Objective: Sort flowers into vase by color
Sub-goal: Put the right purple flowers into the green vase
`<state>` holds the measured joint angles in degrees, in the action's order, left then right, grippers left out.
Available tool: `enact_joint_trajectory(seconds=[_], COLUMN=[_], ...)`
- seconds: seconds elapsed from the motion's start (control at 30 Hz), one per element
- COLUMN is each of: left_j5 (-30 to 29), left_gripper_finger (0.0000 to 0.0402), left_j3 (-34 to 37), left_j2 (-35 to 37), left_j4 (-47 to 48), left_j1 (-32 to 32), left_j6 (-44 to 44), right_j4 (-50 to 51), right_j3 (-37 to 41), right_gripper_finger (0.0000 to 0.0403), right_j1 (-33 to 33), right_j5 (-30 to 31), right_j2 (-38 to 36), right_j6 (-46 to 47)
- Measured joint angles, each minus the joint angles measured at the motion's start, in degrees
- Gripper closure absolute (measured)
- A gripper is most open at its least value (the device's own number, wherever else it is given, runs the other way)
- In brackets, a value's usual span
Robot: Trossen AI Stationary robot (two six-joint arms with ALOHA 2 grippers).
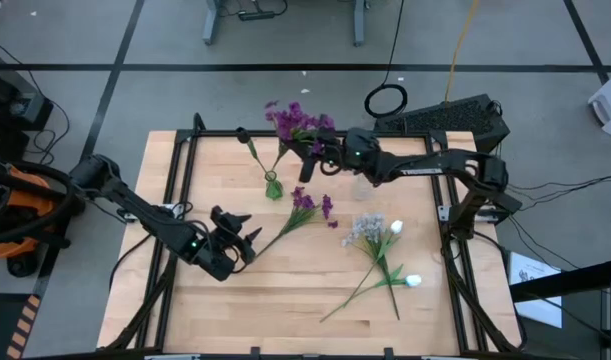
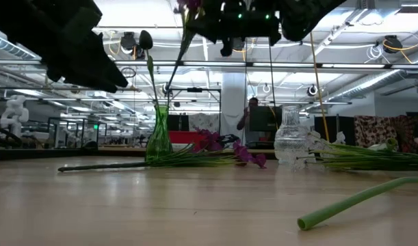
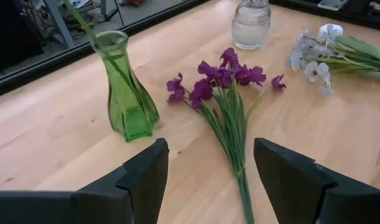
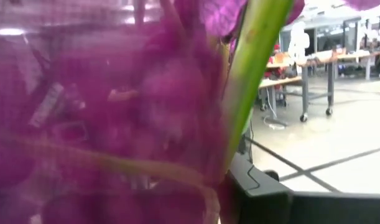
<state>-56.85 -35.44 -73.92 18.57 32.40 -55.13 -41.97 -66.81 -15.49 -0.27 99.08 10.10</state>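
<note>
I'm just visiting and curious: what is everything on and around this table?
Green vase: one, far middle, a stem in it.
Clear vase: one, right of the green one.
Held flower: one, purple, above the green vase.
Purple flower: one, lying mid-table.
Pale flowers: a bunch, grey-lilac and white, lying right.
Table: one, light wood.
Left pincer: open, near the purple flower's stem.
Right pincer: shut on the held flower.

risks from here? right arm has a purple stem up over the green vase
1. The right gripper holds its purple flower tilted over the narrow-necked green vase, which already has a stem in it; the end may miss the neck or tip the vase.
2. The clear vase stands right under that arm and might get knocked.
3. The open left gripper is at the stem end of the purple bunch lying flat; a pinch may slip.
</note>
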Motion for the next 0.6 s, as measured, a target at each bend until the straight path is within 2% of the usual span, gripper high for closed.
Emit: enact_joint_trajectory(seconds=[0.6], left_j5=[0.2], left_gripper_finger=[0.016], left_j3=[0.0], left_j2=[-3.8], left_j4=[-1.8], left_j1=[-0.1], left_j6=[0.4], right_j4=[-2.4], right_j3=[0.0], right_gripper_finger=[0.0394], right_j1=[-0.2], right_j5=[0.2], right_j2=[3.8], right_j6=[1.3])
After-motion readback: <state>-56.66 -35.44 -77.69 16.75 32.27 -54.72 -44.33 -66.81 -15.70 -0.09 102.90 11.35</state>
